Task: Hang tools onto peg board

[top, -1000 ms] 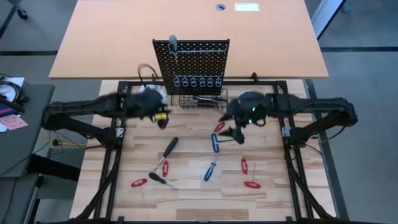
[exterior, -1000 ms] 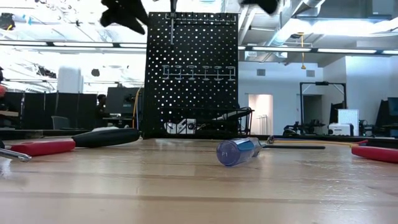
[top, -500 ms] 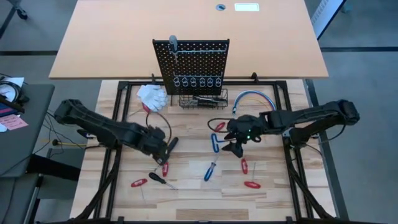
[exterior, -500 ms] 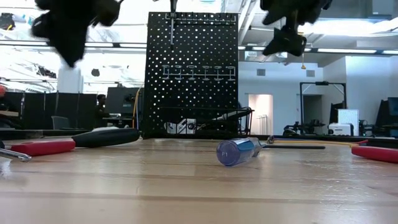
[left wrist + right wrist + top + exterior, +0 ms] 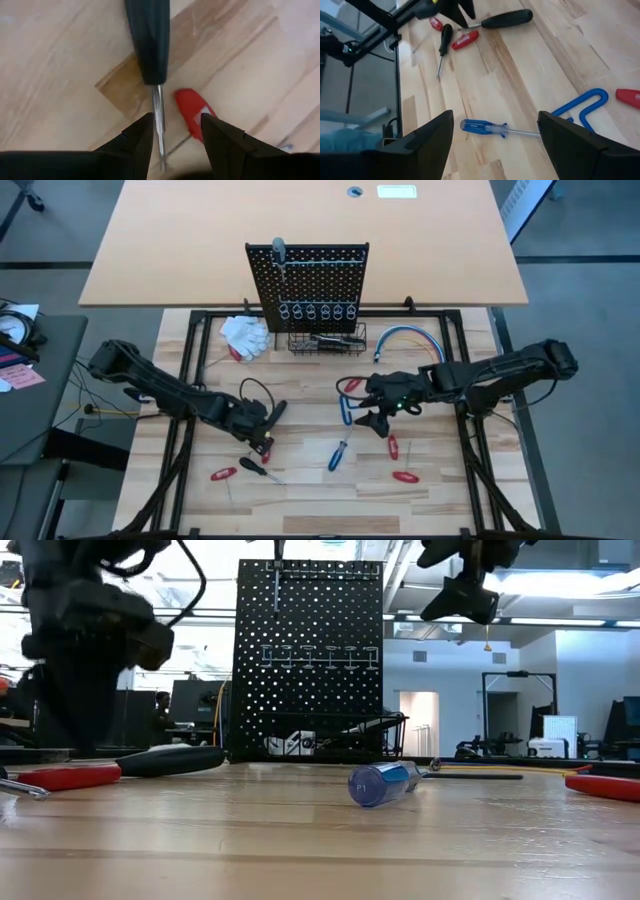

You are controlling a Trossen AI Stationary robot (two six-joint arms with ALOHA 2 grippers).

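The black peg board [image 5: 308,280] stands upright at the table's far side, with silver rings and a wire basket [image 5: 325,340] at its foot. My left gripper [image 5: 172,122] is open and low over the black-handled screwdriver [image 5: 274,414]. Its fingers stand on either side of the bare shaft [image 5: 158,112], just below the handle [image 5: 147,40], and a red handle [image 5: 192,107] lies by one finger. My right gripper [image 5: 378,420] is open and empty above the table, beside the blue T-shaped hex key [image 5: 345,408]. A blue screwdriver [image 5: 485,127] lies below it.
Red-handled tools [image 5: 223,474] [image 5: 392,446] [image 5: 405,476] [image 5: 352,384], a small black screwdriver [image 5: 258,469] and the blue screwdriver [image 5: 340,452] lie flat on the wooden top. White gloves [image 5: 245,332] and a curved blue cable [image 5: 405,335] lie near the board.
My left gripper has swung from beside the peg board toward the table's near edge and come down over the black-handled screwdriver's shaft. My right gripper has moved a little toward the near edge and come lower. The tools have not moved.
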